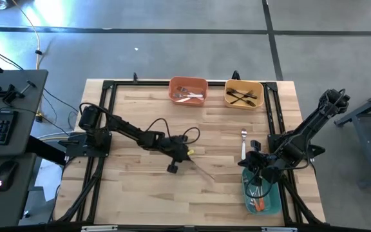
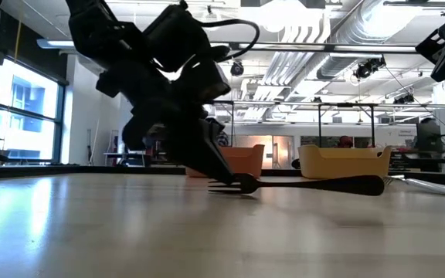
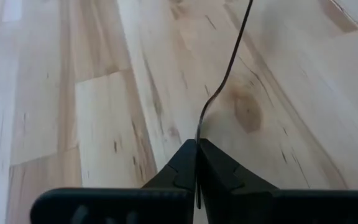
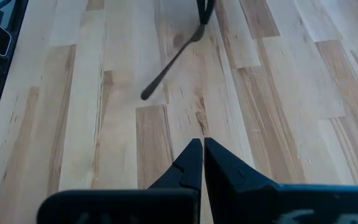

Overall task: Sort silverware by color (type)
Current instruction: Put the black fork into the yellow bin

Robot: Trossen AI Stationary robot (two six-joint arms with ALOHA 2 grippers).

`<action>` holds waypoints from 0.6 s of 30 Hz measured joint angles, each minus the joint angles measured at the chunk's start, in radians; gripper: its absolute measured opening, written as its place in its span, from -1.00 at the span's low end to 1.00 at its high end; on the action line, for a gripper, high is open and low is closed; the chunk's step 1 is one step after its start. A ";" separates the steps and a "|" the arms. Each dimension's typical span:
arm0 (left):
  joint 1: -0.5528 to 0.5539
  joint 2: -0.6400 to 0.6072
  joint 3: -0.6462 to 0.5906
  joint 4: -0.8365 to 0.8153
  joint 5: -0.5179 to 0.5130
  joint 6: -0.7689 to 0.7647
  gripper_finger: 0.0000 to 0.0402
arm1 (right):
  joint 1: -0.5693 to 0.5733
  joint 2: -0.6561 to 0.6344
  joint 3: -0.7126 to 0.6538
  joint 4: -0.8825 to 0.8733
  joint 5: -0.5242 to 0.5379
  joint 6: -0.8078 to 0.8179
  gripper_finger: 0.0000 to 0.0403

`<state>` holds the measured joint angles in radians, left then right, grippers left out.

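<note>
The left gripper (image 1: 172,167) sits low at the surface's (image 1: 140,109) centre, jaws pinching the head end of a black fork (image 3: 225,74), whose handle is held clear of the wood toward 4 o'clock. In the low view the fork (image 2: 315,184) lies nearly flat, so the grip looks thin. To do this step well, I'd lift straight up and slowly, keep the pinch firm, and watch that the handle stays clear of the wood while swinging toward the yellow bin (image 1: 244,94) at 1 o'clock, which already holds black forks. The orange bin (image 1: 188,90) at 12 holds white ones. The right gripper (image 1: 255,159) waits over the blue bin (image 1: 261,193) at 4 o'clock, jaws pressed together on nothing. A white fork (image 1: 243,144) lies just beside it.
</note>
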<state>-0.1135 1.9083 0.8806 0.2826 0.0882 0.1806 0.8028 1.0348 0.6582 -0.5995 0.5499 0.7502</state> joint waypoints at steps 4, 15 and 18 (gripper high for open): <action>0.024 -0.009 -0.001 0.025 -0.001 -0.045 -0.99 | 0.000 0.000 0.000 0.000 0.052 0.000 -1.00; 0.090 -0.022 0.000 0.062 -0.083 -0.120 -1.00 | -0.191 0.086 0.000 0.211 0.156 -0.097 -0.66; 0.088 -0.039 0.000 0.060 -0.098 -0.120 -1.00 | -0.302 0.148 0.000 0.306 0.040 -0.148 -0.49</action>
<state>-0.0254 1.8690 0.8806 0.3425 -0.0102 0.0605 0.5006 1.1825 0.6582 -0.2939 0.5895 0.6022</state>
